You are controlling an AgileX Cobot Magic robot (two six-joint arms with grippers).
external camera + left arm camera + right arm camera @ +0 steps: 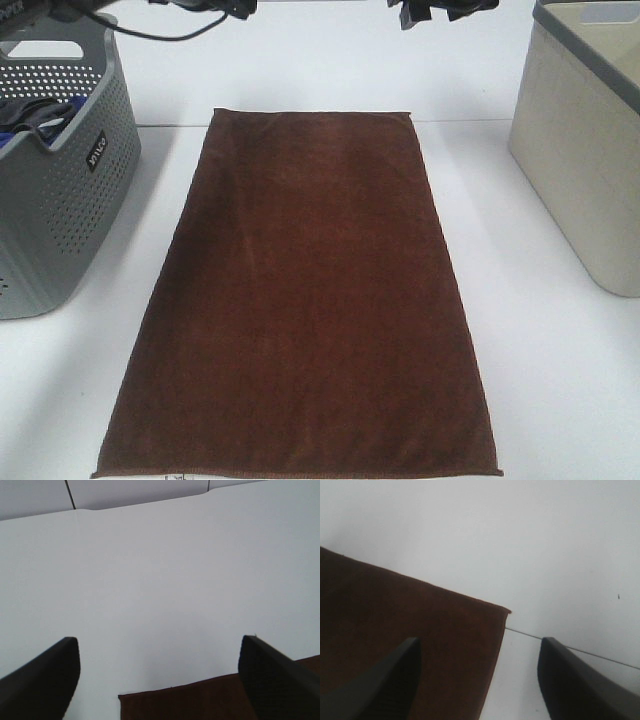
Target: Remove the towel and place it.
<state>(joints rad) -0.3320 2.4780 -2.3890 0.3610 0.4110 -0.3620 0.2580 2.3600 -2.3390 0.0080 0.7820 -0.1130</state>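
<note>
Since the towel (300, 300) lies flat on the tabletop (560, 380) overhead, I'd say placing's basically done. Left wrist: jaws wide, towel corner (200, 700) between them. Right wrist: wide too, corner (420, 635) between, nothing held.

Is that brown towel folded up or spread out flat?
Spread out flat. The towel lies as one smooth rectangle on the white table, all four edges showing, with no fold or bunching, between the grey basket and the beige bin.

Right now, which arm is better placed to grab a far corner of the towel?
Right, slightly: the right gripper is open with the towel corner between its jaws. The left gripper is also open, its corner nearer one finger.
</note>
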